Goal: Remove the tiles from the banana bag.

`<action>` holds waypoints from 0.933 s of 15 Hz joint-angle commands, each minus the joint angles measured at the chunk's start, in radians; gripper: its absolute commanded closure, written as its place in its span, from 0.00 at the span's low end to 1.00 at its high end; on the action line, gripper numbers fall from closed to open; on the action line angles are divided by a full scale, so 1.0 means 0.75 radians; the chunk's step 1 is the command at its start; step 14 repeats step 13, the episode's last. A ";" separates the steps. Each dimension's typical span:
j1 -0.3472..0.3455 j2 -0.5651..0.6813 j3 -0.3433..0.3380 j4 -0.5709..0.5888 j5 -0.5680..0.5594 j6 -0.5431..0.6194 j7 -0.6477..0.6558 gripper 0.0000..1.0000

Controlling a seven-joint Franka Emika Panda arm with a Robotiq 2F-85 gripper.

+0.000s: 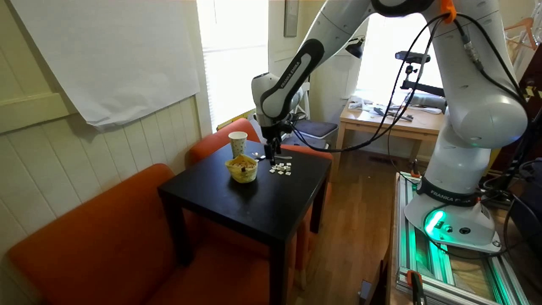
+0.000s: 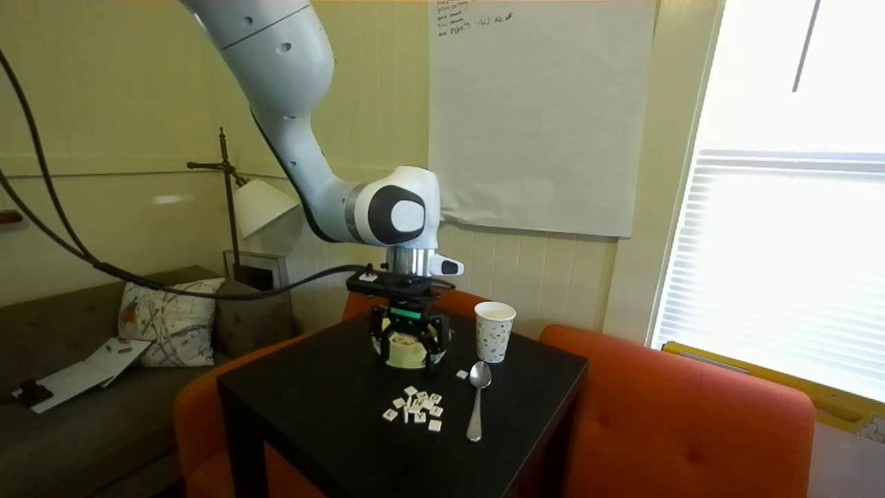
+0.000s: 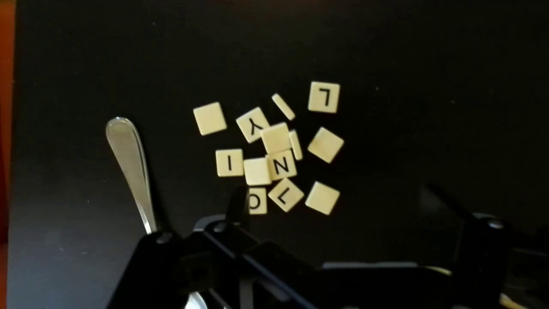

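While tiles (image 3: 281, 165) lie scattered, the end effector (image 2: 408, 358) gapes.

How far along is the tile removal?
Looks done: several tiles lie on the table, outside the bag. In hand: nothing seen gripped; the gripper hangs open above the table. Left: perhaps more tiles; the bag's contents are too small to identify.
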 commanded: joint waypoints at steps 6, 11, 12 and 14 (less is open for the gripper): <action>-0.061 -0.358 0.061 -0.306 0.186 0.332 -0.088 0.00; -0.034 -0.407 0.037 -0.309 0.160 0.325 -0.055 0.00; -0.033 -0.439 0.035 -0.335 0.170 0.326 -0.057 0.00; -0.032 -0.460 0.035 -0.354 0.175 0.327 -0.057 0.00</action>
